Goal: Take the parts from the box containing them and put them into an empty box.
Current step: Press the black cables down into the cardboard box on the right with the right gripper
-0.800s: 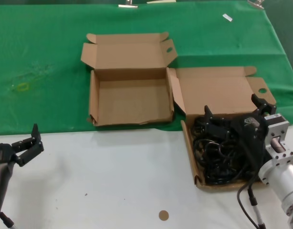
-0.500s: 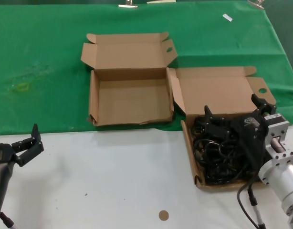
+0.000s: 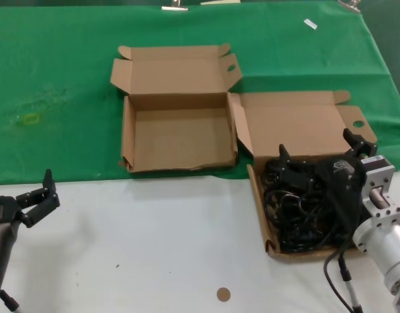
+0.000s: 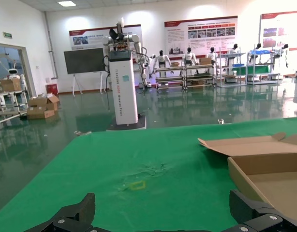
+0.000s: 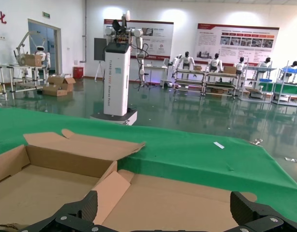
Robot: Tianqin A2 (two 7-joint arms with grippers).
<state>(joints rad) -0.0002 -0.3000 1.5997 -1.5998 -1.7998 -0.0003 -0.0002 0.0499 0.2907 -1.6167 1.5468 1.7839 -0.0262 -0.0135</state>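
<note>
- Head view: the right gripper (image 3: 317, 156) hangs over the far part of the box containing them (image 3: 260, 207), which sits at the right on the white table (image 3: 154, 248) with its lid (image 3: 298, 124) laid back on the green cloth (image 3: 63, 78).
- Its two fingers (image 3: 283, 155) are spread wide, one near the box's inner far corner and the other by the lid's ear tab with the round hole.
- The parts (image 3: 304, 208), a tangle of black cords and plugs, fill that box below and just nearer than the spread fingers; whether the fingertips touch the cords cannot be told, and nothing is clamped between them.
- The empty box (image 3: 177, 140) lies on the green cloth, to the left of the full one and farther back, its wavy front wall toward the table edge.
- The left gripper (image 3: 40, 195) waits low at the table's left edge with its fingers apart and nothing in them.
- A small brown disc (image 3: 223, 294) lies on the table near the front.
- Left wrist view: two black fingertips (image 4: 73, 217) stand well apart with only green cloth between them; a corner of the empty box (image 4: 264, 166) shows to one side.
- Right wrist view: the fingertips (image 5: 71, 215) are wide apart, with bare cardboard of the lid (image 5: 187, 198) between them; the cords are out of sight below.
</note>
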